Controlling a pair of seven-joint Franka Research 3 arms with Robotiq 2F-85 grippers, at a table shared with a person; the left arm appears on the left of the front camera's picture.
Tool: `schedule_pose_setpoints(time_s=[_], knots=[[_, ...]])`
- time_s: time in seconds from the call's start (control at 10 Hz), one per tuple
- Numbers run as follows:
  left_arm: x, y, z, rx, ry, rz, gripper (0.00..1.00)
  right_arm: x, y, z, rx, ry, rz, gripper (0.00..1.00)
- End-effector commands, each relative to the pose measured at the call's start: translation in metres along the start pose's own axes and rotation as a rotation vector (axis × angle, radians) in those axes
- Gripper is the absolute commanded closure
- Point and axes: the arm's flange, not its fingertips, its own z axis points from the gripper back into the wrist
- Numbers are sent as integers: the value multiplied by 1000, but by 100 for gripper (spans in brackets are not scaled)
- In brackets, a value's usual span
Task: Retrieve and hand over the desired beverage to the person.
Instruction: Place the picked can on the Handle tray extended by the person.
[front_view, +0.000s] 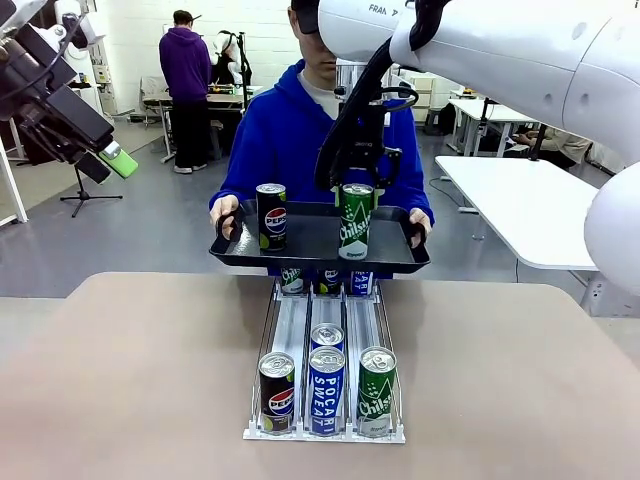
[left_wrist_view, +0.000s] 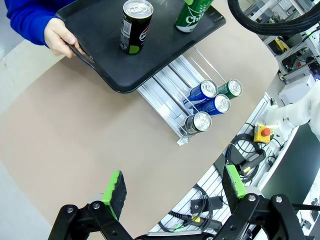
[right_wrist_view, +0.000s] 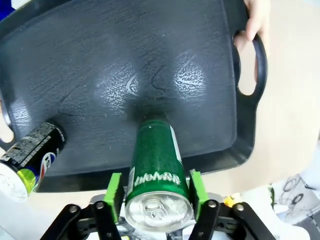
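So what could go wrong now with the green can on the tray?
The right gripper has its green pads on both sides of the tall green Chilsung can, which stands on the black plastic tray. The person holds that tray in the air, so a wobble might tip the can. It could also knock over the black Pepsi can beside it.

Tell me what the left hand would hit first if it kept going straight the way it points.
Most likely the bare table top. The left hand hangs open above it, with nothing between; the can rack lies farther on.
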Motion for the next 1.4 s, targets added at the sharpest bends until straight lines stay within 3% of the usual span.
schedule_pose_setpoints(time_s=[0.0,0.6,0.9,1.1,1.3], knots=[[0,1,3,5,13,-10,0,9,10,12,-10,1,3,0],[0,1,3,5,13,-10,0,0,7,21,21,9,23,0],[0,1,3,5,13,-10,0,-87,-17,65,51,-95,88,0],[0,1,3,5,13,-10,0,-141,-48,66,39,-115,167,0],[0,1,3,5,13,-10,0,-174,-81,53,-40,-133,277,0]])
